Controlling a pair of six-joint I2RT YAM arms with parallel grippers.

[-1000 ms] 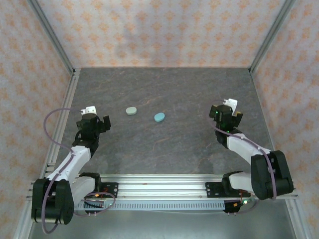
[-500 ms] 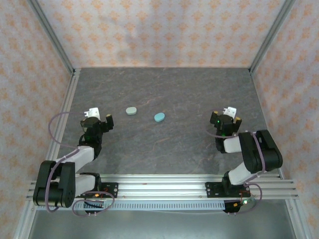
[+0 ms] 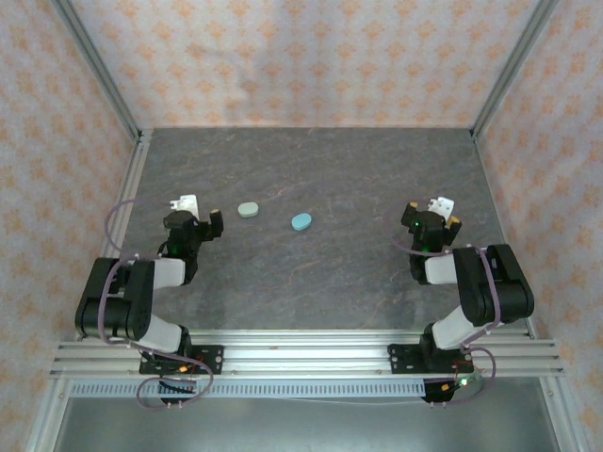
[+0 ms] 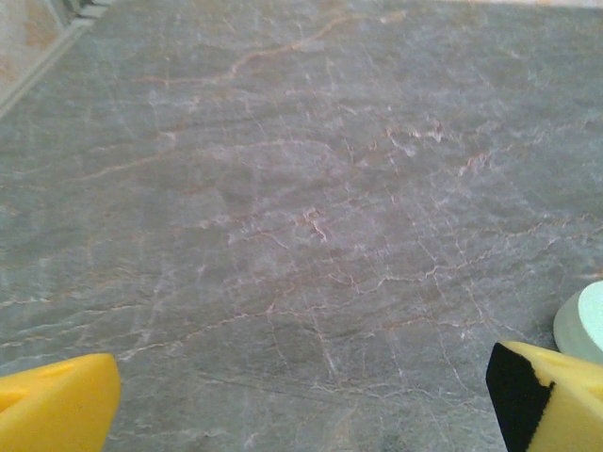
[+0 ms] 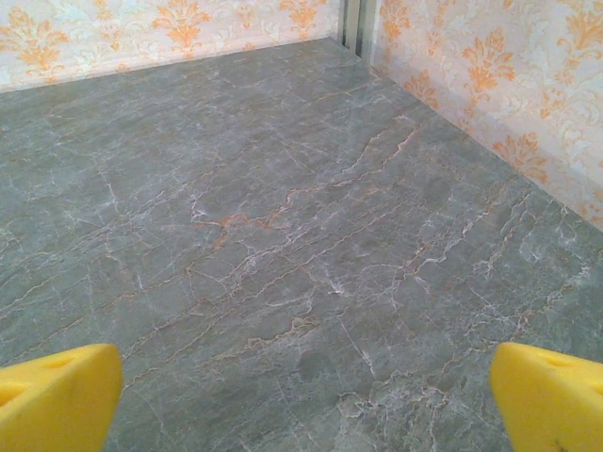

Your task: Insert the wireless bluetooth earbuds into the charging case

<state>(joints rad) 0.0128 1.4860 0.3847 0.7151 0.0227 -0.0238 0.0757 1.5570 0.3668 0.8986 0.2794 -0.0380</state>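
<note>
Grey veined stone tabletop [image 3: 320, 169]: both cases are borne on it.
Pale green oval plastic case [image 3: 248, 209]: laid left of centre, near the left gripper [image 3: 200, 215]; its edge is also seen in the left wrist view, just beside a yellow fingertip [image 4: 556, 395].
Blue-teal oval plastic case [image 3: 301, 221]: laid near the green one, not touching it.
Wireless bluetooth earbuds: cannot be made out anywhere on the table.
Left gripper: spread wide, nothing held.
Right gripper [image 3: 439, 213]: spread wide, nothing held, well apart from both cases.
</note>
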